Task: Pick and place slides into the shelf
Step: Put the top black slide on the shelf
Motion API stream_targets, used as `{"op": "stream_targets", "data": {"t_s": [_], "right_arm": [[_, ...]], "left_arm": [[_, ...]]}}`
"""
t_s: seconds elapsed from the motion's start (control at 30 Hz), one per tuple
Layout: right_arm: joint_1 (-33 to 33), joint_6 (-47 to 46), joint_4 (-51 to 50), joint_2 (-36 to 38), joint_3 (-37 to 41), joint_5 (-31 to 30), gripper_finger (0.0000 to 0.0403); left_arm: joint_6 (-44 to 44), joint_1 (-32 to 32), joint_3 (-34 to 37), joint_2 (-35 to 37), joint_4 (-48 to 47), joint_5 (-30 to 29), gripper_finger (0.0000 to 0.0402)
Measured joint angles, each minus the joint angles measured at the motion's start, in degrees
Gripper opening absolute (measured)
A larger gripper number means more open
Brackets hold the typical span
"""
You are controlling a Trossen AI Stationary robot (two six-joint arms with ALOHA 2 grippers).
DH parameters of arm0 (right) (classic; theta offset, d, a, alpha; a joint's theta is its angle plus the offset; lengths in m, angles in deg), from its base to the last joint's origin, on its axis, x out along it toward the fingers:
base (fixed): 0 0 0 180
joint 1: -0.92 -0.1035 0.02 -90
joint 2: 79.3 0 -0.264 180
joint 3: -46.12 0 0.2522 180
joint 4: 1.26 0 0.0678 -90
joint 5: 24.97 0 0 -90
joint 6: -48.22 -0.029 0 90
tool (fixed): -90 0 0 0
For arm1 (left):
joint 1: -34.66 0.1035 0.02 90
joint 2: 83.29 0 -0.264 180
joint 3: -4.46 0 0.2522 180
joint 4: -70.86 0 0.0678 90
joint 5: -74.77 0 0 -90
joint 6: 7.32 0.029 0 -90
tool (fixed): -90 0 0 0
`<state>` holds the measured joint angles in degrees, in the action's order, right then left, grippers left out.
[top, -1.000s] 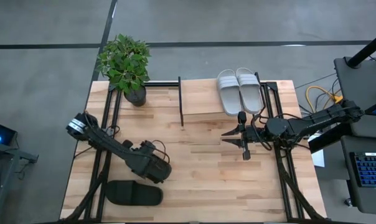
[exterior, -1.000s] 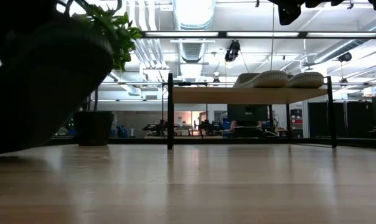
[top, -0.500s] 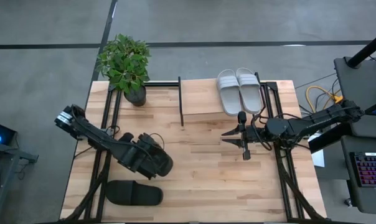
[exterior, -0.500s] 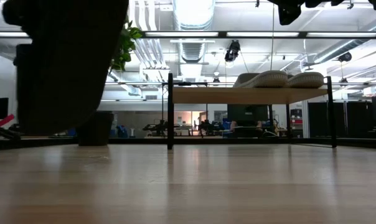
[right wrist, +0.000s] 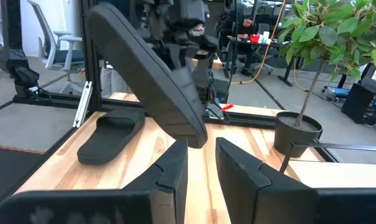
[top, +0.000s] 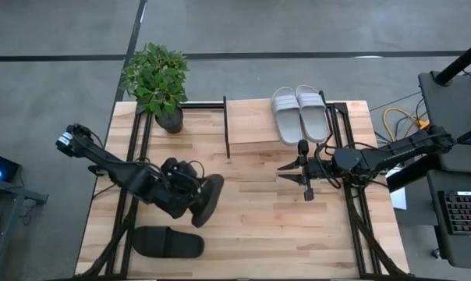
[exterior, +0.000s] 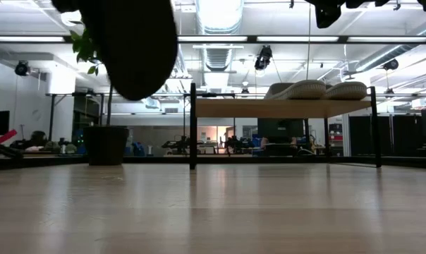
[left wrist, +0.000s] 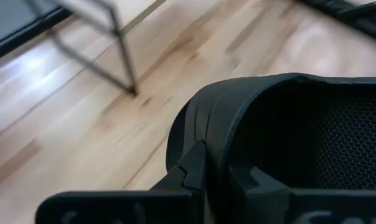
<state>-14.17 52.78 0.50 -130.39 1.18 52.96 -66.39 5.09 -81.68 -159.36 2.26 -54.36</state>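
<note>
One matte black slide sandal (top: 209, 199) hangs clamped in our left gripper (top: 190, 195), so we should level it before reaching the plank-topped shelf (top: 251, 125); our right gripper (top: 306, 173) waits open.

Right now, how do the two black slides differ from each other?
The held black slide is clamped in the left gripper, lifted clear of the table and tilted steeply; the other black slide lies flat on the table, near its front left corner, untouched. The held one sits nearer the shelf. Both are matte black, wide-strapped, and not yet shelved.
</note>
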Motion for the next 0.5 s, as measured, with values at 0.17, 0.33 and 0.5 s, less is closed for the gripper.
{"op": "stream_targets", "data": {"t_s": [0.17, 0.33, 0.5], "right_arm": [[0.0, 0.0, 0.1, 0.0, 0.0, 0.0, 0.0082], [0.0, 0.0, 0.1, 0.0, 0.0, 0.0, 0.0084], [0.0, 0.0, 0.2, 0.0, 0.0, 0.6, 0.0078]], "left_arm": [[9.7, -0.1, 0.0, 0.9, 9.9, 0.0, 0.0001], [19.5, -0.1, 0.2, 1.2, 19.8, -0.1, 0.0001], [30.1, -0.1, 0.4, 1.6, 30.3, -0.5, 0.0001]]}}
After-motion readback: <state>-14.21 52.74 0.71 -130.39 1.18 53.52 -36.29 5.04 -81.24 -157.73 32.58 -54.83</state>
